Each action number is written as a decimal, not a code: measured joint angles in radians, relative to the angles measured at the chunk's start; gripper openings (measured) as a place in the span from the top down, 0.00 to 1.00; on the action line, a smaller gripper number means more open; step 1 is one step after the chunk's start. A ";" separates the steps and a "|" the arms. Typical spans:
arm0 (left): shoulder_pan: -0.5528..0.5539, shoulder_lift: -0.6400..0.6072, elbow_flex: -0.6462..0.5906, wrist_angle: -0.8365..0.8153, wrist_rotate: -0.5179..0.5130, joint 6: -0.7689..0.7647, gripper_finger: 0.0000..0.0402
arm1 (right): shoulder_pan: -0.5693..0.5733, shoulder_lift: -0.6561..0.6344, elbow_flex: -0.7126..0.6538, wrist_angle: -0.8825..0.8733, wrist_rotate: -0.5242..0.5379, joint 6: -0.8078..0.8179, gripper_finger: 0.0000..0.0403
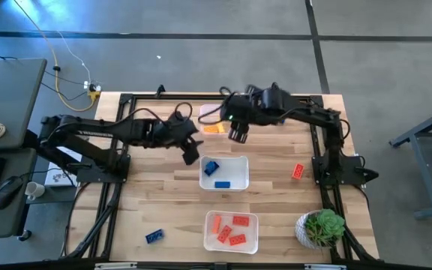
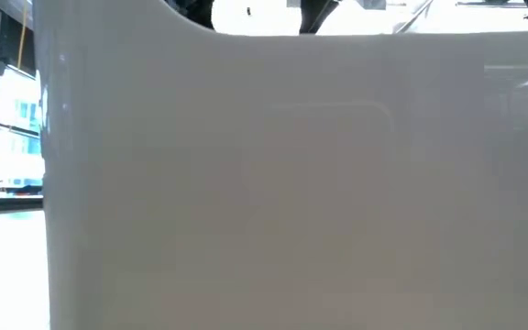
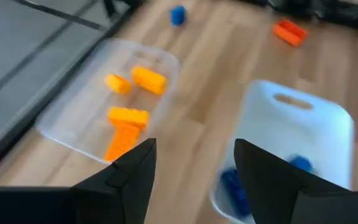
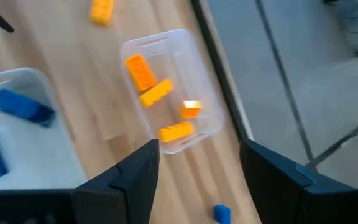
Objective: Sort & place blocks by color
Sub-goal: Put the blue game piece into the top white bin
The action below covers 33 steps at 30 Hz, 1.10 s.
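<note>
Both tools open and empty: left tool [image 1: 192, 150] above bare tabletop [image 1: 156, 191] beside the blue tub [image 1: 240, 161], right tool [image 1: 238, 133] over the yellow tub [image 4: 194, 53]. Yellow blocks [image 4: 140, 72] clear only in wrist views. Low view blocked by a white wall [image 2: 291, 183].
</note>
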 joint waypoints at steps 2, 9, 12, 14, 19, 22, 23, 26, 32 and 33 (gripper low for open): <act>0.028 -0.004 0.002 -0.008 -0.012 0.000 0.50 | -0.025 -0.020 0.000 0.000 0.015 -0.003 0.48; 0.120 -0.010 0.001 -0.050 -0.011 0.000 0.50 | -0.133 -0.123 -0.065 0.001 0.005 0.011 0.48; 0.144 -0.010 0.001 -0.051 -0.009 0.000 0.50 | -0.194 -0.198 -0.198 0.000 0.004 0.027 0.48; 0.157 -0.010 0.001 -0.050 -0.008 0.000 0.50 | -0.236 -0.248 -0.296 0.004 0.004 0.028 0.48; 0.178 -0.010 0.001 -0.047 -0.008 0.000 0.50 | -0.343 -0.359 -0.513 0.084 -0.039 0.034 0.48; 0.180 -0.010 0.001 -0.047 -0.007 0.000 0.50 | -0.411 -0.402 -0.612 0.153 -0.107 0.029 0.48; 0.180 -0.010 0.001 -0.046 -0.007 0.000 0.50 | -0.433 -0.411 -0.639 0.169 -0.128 0.028 0.48; 0.180 -0.010 0.001 -0.043 -0.007 0.000 0.50 | -0.502 -0.419 -0.700 0.213 -0.174 0.006 0.48; 0.180 -0.010 0.001 -0.039 -0.007 0.027 0.50 | -0.615 -0.400 -0.797 0.292 -0.207 -0.050 0.48; 0.180 -0.010 0.001 -0.039 -0.007 0.041 0.50 | -0.631 -0.396 -0.814 0.304 -0.210 -0.053 0.48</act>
